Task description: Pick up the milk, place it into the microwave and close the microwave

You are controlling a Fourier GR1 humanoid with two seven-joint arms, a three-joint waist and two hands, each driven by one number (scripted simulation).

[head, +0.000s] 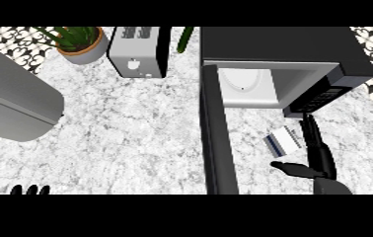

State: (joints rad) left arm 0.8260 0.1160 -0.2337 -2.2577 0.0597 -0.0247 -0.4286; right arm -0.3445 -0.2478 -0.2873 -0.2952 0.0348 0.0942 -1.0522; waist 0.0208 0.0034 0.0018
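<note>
The milk [282,141], a small white carton with a blue side, is on the counter in front of the microwave [280,46]. The microwave's door [218,137] is swung wide open toward me, and its pale cavity [251,85] holds nothing. My right hand [317,154] is just right of the carton, open. Its straight fingers [310,130] run along the carton's right side toward the control panel. The thumb [290,167] sticks out below the carton. I cannot tell if the hand touches the milk. My left hand [29,189] rests at the lower left edge, fingers up.
A silver toaster [138,51] stands at the back, left of the microwave. A potted plant [80,43] is in the far left corner. A green object [185,38] leans between toaster and microwave. A large grey rounded body [22,102] fills the left edge.
</note>
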